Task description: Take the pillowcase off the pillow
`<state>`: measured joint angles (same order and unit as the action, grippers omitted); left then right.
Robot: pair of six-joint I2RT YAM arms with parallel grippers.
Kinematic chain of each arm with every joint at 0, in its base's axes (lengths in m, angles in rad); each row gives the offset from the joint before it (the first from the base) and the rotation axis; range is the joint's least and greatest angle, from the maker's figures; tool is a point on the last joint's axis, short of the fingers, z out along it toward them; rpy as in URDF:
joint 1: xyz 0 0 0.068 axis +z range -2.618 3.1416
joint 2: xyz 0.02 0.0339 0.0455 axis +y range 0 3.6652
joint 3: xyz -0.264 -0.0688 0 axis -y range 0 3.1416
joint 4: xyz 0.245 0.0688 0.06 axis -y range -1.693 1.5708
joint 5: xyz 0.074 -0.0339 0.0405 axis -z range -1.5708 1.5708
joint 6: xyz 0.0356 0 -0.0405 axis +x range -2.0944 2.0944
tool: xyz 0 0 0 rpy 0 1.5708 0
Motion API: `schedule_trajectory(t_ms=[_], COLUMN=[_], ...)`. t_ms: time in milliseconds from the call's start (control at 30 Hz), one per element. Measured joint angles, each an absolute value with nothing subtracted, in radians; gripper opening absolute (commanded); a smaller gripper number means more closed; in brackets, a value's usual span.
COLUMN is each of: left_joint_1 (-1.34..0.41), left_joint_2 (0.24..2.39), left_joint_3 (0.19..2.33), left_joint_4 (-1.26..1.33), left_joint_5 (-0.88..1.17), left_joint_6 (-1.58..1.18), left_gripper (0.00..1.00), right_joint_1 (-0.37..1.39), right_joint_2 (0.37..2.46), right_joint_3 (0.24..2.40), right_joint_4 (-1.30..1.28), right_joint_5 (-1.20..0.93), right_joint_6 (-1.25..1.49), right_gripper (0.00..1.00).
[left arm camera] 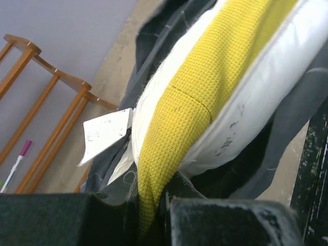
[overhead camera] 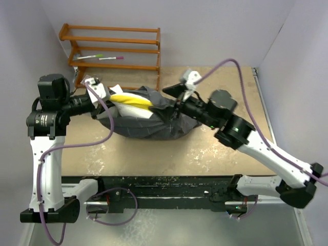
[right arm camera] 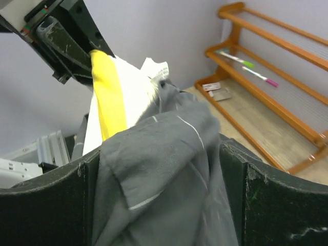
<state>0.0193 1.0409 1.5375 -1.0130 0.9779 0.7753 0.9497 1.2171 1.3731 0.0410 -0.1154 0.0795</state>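
Seen from overhead, my left claw (overhead camera: 104,100) and right claw (overhead camera: 173,105) meet over the pillow (overhead camera: 132,100). It hangs above the tabletop (overhead camera: 154,154) before a wooden rack (overhead camera: 115,48), its cream-and-yellow end poking out of the dark checked pillowcase (overhead camera: 154,125) bunched around the rest. The arms come at the bundle from opposite sides, evidently so one can anchor the cushion while the other draws the cover away. The left wrist camera shows that claw closed tight on the end of the pillow's yellow patch (left arm camera: 205,87), jaws nearly together with the waffle fabric pinched between them. A white tag (left arm camera: 105,134) hangs beside the grip, and the grey cover lies slack behind and below the cushion. The right wrist camera shows my other claw spread wide, a thick fold of pillowcase draped loosely between the fingers, not pinched. Beyond it the left claw grips the pillow's yellow edge. By my judgement the cover is only partly off, and the right claw needs a firm bite on cloth alone.
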Motion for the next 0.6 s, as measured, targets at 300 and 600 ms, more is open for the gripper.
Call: schedule_trajectory(t_ms=[300, 600], left_joint_1=[0.020, 0.026], left_joint_2=[1.132, 1.133], left_joint_3=[1.683, 1.758], left_joint_4=[-0.928, -0.925], left_joint_5=[0.944, 0.926], left_joint_6=[0.561, 0.515], left_gripper=[0.00, 0.00], right_joint_1=[0.915, 0.911], right_joint_2=[0.890, 0.849], right_joint_3=[1.141, 1.093], right_joint_4=[0.075, 0.065], right_joint_5=[-0.035, -0.041], right_joint_6=[0.216, 0.232], right_gripper=[0.81, 0.49])
